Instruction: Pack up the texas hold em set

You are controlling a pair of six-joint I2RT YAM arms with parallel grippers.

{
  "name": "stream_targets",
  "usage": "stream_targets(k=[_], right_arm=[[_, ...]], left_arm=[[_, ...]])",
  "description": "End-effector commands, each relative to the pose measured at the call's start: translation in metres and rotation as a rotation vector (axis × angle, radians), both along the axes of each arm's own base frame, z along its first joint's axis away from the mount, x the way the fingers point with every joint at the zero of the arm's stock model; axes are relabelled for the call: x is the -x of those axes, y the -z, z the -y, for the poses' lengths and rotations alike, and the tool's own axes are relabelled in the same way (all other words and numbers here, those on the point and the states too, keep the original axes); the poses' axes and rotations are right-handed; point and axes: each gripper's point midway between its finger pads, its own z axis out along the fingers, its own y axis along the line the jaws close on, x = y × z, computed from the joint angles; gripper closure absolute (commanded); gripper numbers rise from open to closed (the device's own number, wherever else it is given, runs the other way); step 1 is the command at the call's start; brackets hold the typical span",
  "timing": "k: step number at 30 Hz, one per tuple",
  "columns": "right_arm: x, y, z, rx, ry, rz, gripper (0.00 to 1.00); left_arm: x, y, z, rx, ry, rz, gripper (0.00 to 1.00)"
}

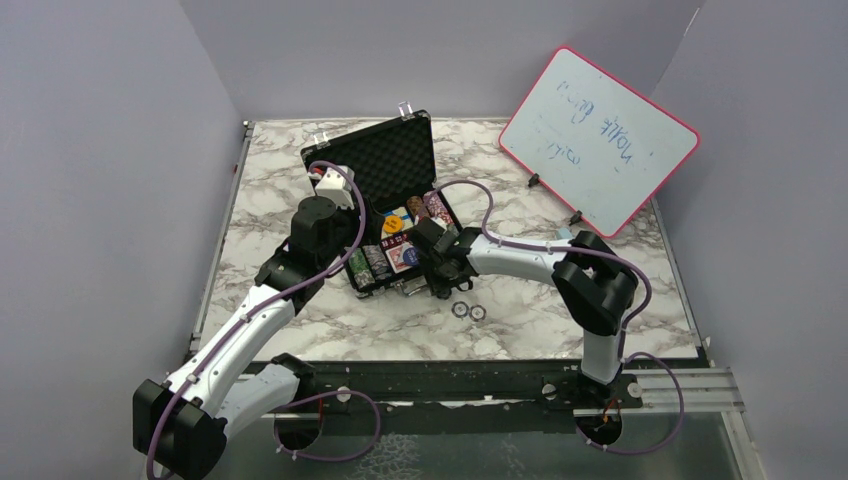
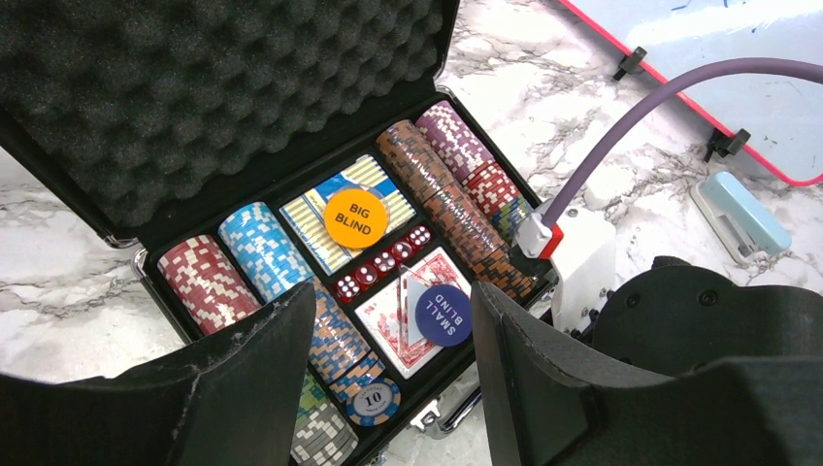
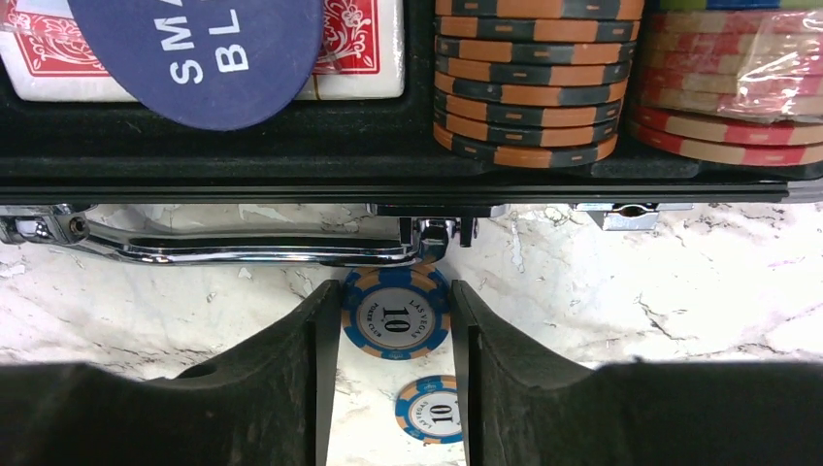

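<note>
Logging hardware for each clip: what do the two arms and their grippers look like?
Both the left arm and right arm have white link shells and black joint housings, with a purple cable looping along each. The left gripper and right gripper have thick matte-black fingers with flat inner faces. No sleeves or markings show.

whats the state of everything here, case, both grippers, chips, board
small black foam-lined briefcase: open, lid up
left gripper: open, empty, above the case
right gripper: shut on a blue-and-orange 10 chip
second blue-and-orange 10 chip: flat on the marble table, outside the case
orange round big blind button: flat inside the case
pink-framed whiteboard: written on
</note>
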Motion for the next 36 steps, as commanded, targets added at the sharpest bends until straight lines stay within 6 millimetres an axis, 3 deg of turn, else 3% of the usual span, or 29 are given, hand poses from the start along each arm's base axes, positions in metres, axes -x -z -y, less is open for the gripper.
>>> stream_targets(k=[1, 7, 13, 23, 32, 36], right_arm=[[0.017, 0.021, 0.008, 0.027, -0.047, -0.065, 0.60], [0.037, 0.011, 0.016, 0.011, -0.088, -0.120, 0.71], [0.048, 0.007, 0.028, 0.052, -0.109, -0.164, 0.70], [0.041, -0.002, 0.019, 0.013, -0.117, -0.128, 0.38], [0.059, 0.007, 0.031, 0.036, -0.211, -0.162, 0.35], [0.054, 0.020, 0.032, 0.078, -0.202, -0.139, 0.36]], left_arm=[[-0.001, -0.002, -0.004, -0.006, -0.019, 0.014, 0.37], [0.000, -0.001, -0.003, -0.004, -0.011, 0.012, 0.37], [0.000, -0.001, -0.003, -0.004, -0.011, 0.010, 0.37], [-0.001, 0.001, -0.003, -0.009, -0.014, 0.004, 0.37], [-0.001, 0.002, -0.003, -0.009, -0.012, -0.001, 0.37], [-0.001, 0.003, -0.003, -0.010, -0.014, -0.001, 0.37]])
